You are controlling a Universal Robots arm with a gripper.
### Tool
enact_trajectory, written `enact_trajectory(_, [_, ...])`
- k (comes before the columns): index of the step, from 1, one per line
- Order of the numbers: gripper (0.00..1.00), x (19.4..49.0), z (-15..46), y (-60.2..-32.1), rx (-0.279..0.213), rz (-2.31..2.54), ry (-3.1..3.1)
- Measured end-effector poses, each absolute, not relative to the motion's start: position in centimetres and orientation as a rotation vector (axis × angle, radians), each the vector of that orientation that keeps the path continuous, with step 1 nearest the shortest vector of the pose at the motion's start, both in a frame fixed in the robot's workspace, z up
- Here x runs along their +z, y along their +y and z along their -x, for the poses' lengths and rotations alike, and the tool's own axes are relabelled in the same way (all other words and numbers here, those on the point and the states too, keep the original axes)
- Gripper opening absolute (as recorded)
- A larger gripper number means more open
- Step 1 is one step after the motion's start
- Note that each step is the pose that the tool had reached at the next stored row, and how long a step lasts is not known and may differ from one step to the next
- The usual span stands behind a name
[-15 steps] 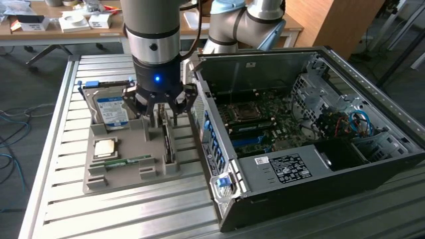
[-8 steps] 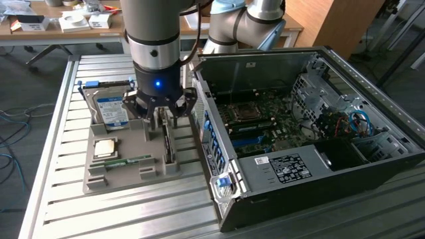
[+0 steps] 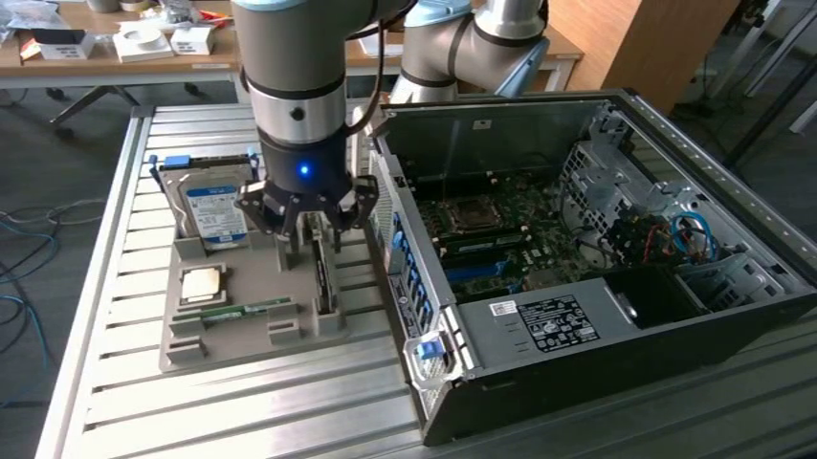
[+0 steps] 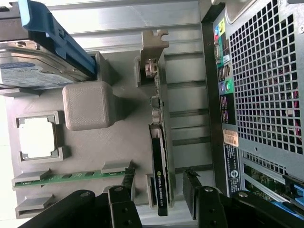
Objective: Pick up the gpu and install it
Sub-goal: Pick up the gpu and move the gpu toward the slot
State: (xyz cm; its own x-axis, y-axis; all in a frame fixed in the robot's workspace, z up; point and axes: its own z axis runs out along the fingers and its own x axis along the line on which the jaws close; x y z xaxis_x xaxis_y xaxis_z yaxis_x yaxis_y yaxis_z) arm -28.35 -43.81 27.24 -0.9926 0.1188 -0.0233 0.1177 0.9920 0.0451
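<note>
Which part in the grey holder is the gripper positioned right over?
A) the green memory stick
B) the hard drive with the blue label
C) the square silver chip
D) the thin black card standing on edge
D: the gripper straddles the gpu, the black card standing on edge in the grey holder, with an open finger on either side.

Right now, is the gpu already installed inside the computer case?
No, the gpu stands on its edge in the grey holder, outside the computer case.
</note>
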Motion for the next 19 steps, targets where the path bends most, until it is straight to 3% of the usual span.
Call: enact_trajectory(19, [0.53,25.4,28.3,-43.8,0.068,-0.185,3.109])
